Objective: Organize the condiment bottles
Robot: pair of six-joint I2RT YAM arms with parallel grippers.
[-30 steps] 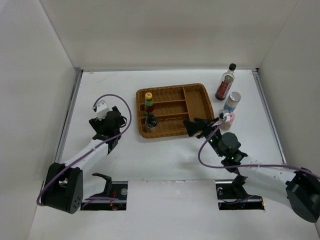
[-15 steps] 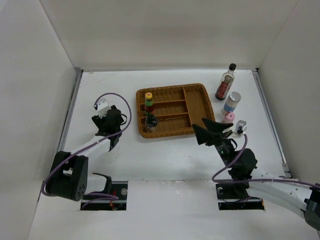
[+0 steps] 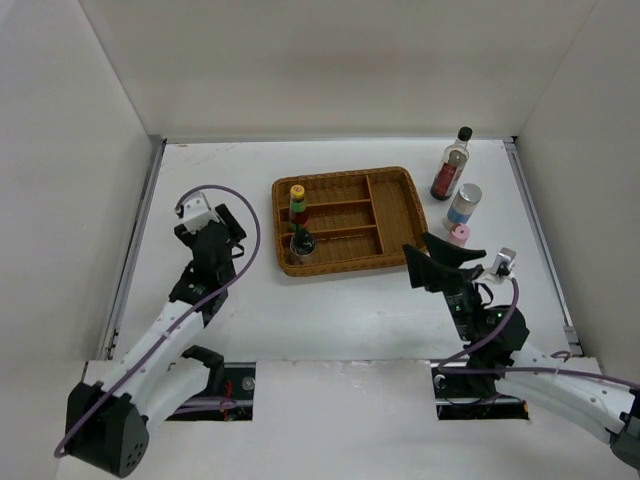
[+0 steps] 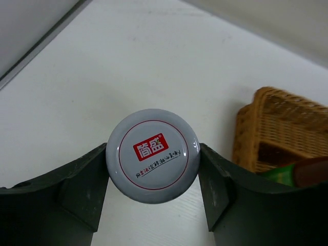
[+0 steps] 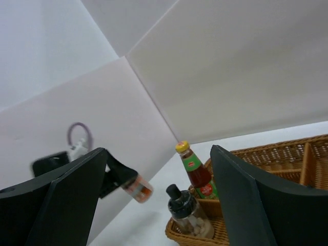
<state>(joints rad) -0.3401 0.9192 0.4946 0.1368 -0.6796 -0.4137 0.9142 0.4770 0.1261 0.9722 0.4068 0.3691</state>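
Left gripper (image 4: pixel 152 164) is clamped on a white-lidded jar (image 4: pixel 152 155), with one finger on each side of the body just under the lid. The red-logo cap faces the wrist camera, probably so the jar stays upright while carried. It sits over bare table (image 3: pixel 350 300), left of the wicker tray (image 3: pixel 395 215) and apart from it. It is lifted, not resting. Two bottles stand at the tray's left end — a yellow-capped bottle (image 3: pixel 297 200) toward the back and a dark-capped jar (image 3: pixel 302 242) in front of it. The dividers and rim keep both upright. Judged from that, the held jar is headed for the same end, on the left arm's side. Right gripper (image 3: pixel 418 260) has its fingers spread wide with nothing between them, aimed toward the tray's near right corner. Three bottles remain on the table right of the tray: tall dark bottle (image 3: pixel 452 165), silver-capped jar (image 3: pixel 464 204) and pink-capped shaker (image 3: pixel 458 235). All are upright and on the right arm's side. The shaker stands nearest the open gripper — likely its next pick, though it calls for a turn toward it first.
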